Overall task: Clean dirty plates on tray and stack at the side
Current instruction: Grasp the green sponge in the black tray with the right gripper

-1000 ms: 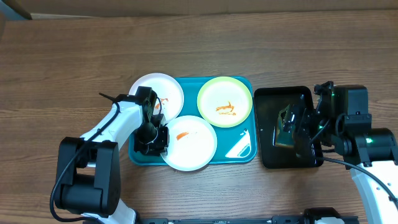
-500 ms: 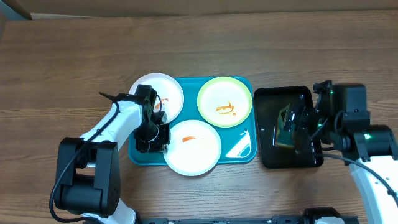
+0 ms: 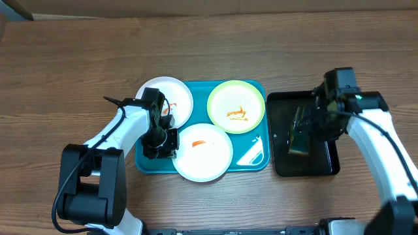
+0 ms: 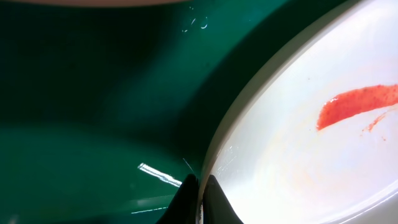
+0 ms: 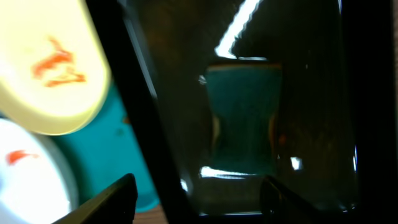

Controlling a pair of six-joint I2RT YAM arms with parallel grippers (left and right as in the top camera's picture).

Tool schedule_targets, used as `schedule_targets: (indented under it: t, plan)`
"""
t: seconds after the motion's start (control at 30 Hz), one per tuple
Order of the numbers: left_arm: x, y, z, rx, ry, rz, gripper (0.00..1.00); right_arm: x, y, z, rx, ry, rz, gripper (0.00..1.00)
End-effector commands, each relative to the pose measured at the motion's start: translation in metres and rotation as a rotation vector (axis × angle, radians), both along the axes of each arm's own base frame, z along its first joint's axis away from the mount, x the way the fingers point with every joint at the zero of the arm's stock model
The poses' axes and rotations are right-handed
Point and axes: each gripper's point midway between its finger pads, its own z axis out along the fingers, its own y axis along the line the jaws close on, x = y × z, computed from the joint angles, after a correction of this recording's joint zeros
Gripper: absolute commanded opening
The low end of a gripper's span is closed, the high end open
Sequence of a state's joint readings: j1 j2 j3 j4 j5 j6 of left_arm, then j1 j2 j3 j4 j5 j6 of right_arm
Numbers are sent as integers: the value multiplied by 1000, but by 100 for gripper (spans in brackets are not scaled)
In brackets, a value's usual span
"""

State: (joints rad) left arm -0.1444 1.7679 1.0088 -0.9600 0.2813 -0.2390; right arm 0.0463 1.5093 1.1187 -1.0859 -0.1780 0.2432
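Note:
The teal tray [image 3: 256, 156] holds three plates. A white plate [image 3: 204, 153] with a red smear sits at the front; my left gripper [image 3: 164, 143] is shut on its left rim, seen close in the left wrist view [image 4: 200, 198]. A second white plate [image 3: 171, 91] lies at the back left, partly over the tray's edge. The cream plate with a green rim [image 3: 236, 106] and an orange smear lies at the back right, also in the right wrist view [image 5: 43, 62]. My right gripper [image 3: 312, 124] is open above a green sponge [image 5: 242, 121] in the black tray [image 3: 326, 166].
The black tray stands right of the teal tray, nearly touching it. The brown wooden table [image 3: 78, 59] spreads to the left and back. A cardboard box corner [image 3: 13, 8] sits at the far left back.
My left gripper has pulled the front white plate slightly to the right and forward on the tray. My right arm has moved lower over the black tray.

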Motion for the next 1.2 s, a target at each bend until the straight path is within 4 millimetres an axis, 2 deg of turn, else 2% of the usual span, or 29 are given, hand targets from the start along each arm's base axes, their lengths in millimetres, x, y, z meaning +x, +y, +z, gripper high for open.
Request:
schedule_targets:
  t: [0.0,0.23,0.43,0.7,1.0,1.17]
  plan:
    - [3,2,-2,29,-2,19,4,4,-5,-19,-28,66,-28,63]
    - [4,2,-2,29,-3,19,5,-2,-12,-60,-70,181,-54,61]
    - [4,2,-2,29,-3,19,5,-1,-12,-74,-71,190,-55,57]
    - [4,2,-2,29,-5,19,5,-9,-12,-92,-71,187,-55,56]
    - [4,2,-2,29,-5,19,5,-12,-13,-96,-75,187,-55,51]
    - [3,2,-2,29,-1,19,6,-6,-20,-84,-117,188,-70,61]
